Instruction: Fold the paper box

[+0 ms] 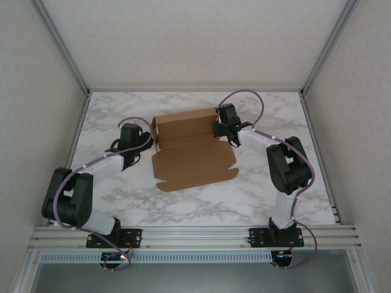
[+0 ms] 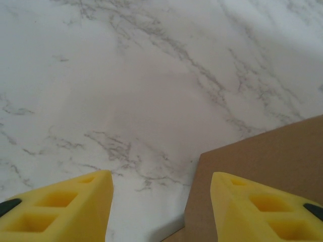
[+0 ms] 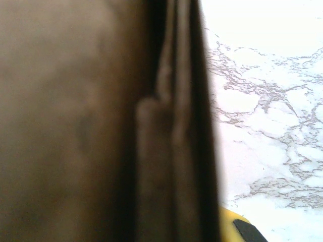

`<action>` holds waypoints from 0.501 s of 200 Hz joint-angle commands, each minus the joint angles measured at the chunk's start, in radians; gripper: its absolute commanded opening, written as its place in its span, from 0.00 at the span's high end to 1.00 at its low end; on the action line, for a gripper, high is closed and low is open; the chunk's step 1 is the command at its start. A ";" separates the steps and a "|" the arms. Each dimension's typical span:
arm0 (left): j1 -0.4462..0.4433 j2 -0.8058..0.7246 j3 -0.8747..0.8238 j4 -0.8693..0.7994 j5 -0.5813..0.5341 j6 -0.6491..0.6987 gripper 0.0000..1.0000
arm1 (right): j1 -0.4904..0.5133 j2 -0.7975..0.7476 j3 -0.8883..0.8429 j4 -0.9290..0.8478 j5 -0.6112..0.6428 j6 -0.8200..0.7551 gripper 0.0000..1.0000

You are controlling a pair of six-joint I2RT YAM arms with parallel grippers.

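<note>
Left wrist view: the left gripper (image 2: 160,179) is spread wide with nothing in its grasp, and bare marble table (image 2: 151,75) lies between its yellow fingers (image 2: 75,201). A side flap of the paper box (image 2: 272,161) stands up off the table, under and just ahead of the right-hand finger. Seen from above, this gripper sits just beside the box's left edge.

The right gripper (image 1: 218,129) is at the box's far right corner. Its own camera is pressed so close to blurred brown cardboard that I cannot tell whether it is closed on the panel or merely against it.

The box lies between the two grippers. Its near panels are flat, and its far part looks partly raised.

The cardboard is probably light and stiff, bending readily only along its scored lines. It would likely skate on the smooth marble if pushed from one side. The free edge of a flap, close to its crease, looks the best place to take hold, with the other gripper steadying the sheet. A hard pinch could dent the thin edge.
</note>
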 commanded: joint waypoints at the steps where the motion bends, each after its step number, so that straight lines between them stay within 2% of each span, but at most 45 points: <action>1: -0.025 -0.035 0.005 -0.037 -0.007 0.076 0.47 | 0.014 0.050 -0.048 -0.114 -0.041 0.022 1.00; 72: -0.084 -0.038 0.063 -0.069 0.013 0.207 0.46 | 0.015 0.047 -0.056 -0.116 -0.044 0.011 1.00; 100: -0.088 -0.061 0.053 -0.054 0.057 0.245 0.45 | 0.015 0.045 -0.058 -0.114 -0.044 0.005 1.00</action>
